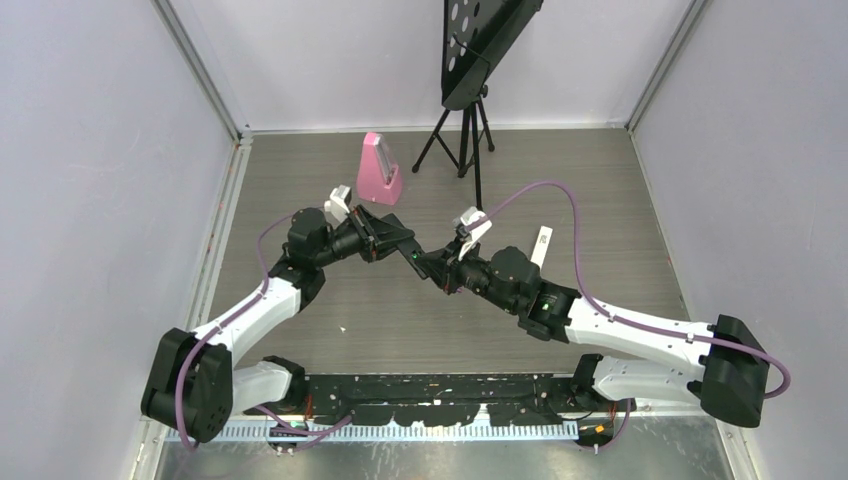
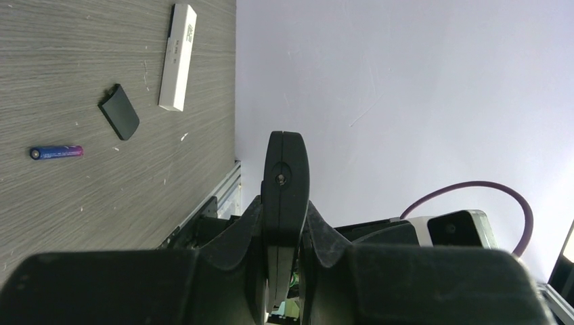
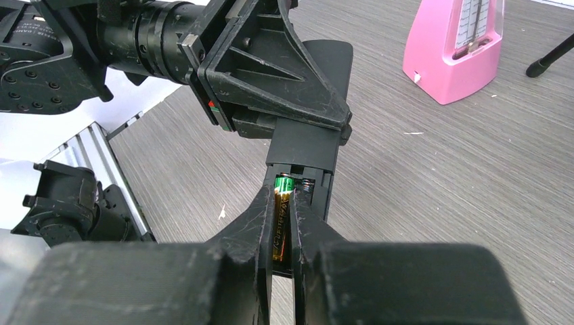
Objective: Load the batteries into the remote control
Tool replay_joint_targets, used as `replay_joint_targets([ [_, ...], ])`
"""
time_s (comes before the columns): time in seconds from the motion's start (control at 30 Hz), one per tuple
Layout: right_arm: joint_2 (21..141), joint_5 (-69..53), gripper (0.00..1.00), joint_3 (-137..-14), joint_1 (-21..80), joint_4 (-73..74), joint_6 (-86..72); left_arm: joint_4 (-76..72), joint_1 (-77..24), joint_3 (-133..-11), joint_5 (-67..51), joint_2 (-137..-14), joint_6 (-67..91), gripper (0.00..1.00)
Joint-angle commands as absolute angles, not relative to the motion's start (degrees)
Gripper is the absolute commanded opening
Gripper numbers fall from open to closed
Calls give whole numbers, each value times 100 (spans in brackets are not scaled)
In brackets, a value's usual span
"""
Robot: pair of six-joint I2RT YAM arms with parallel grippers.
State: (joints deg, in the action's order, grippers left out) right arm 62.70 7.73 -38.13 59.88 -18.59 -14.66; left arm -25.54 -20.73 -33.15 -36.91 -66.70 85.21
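Remote control (image 3: 304,152) plain black; gold battery (image 3: 281,230) with green end and dark lettering. By the white box (image 2: 178,57), which bears faint grey print: back cover (image 2: 120,112) matt black, just beside it; blue battery (image 2: 56,152) with magenta tip, further from it. Table (image 1: 300,170) grey wood-grain with pale flecks; metronome (image 1: 379,170) pink, paler face; cable (image 2: 477,183) purple; left arm (image 1: 250,310) white, joints black.

remote control (image 3: 306,150): black, aloft, compartment (image 3: 310,184) open | gold battery (image 3: 281,227): at compartment | blue-purple battery (image 2: 56,152): flat on table (image 2: 54,61)
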Motion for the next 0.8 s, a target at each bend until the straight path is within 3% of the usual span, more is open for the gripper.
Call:
replay_joint_targets([
  [0.0,6382,150,4,-3433,6135,268,-1292,-3989,-1732,-3642,-3141,-6344,9064,0],
  [0.47,7071,524,1,-3852,6135,732,-1336,-4053,-1635,-4027,-3590,-6076,8619,0],
  [0.77,7697,971,11,-4263,6153,782,-1408,-3818,-1635,-4137,-3963,-5899,8486,0],
])
